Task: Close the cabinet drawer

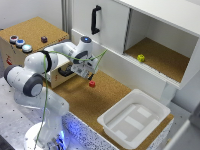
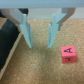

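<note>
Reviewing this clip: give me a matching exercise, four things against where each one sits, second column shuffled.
Things:
1. red cube
2. yellow cube
3. white tub
4. coloured buttons

Places:
A. inside the open white cupboard
B. on the cabinet's cork top
C. on the cork surface just below the gripper
D. on the cork surface at the exterior view's right, near its edge

Pairs: 1-C, 2-A, 3-D, 4-B

Arm hides most of cabinet drawer point(image 1: 64, 74) (not the handle).
</note>
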Robot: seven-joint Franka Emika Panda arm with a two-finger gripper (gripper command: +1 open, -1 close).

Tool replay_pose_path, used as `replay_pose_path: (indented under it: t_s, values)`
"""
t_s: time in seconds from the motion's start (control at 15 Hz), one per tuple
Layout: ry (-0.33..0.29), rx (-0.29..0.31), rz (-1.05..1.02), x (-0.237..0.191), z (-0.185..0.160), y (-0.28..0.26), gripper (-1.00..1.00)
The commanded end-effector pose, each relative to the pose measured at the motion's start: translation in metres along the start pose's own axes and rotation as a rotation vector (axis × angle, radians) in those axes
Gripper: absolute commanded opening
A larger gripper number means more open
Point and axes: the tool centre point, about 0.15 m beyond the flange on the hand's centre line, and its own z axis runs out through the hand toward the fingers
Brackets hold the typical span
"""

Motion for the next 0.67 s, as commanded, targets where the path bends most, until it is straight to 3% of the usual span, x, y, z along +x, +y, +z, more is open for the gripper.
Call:
replay_pose_path:
  t_s: [0.0, 0.6]
  values:
    - [-0.011, -0.02, -0.031, 0.018, 0.016, -0.038, -1.0]
    - [-0.041, -0.011, -0.122, 0.03, 0.031, -0.112, -1.0]
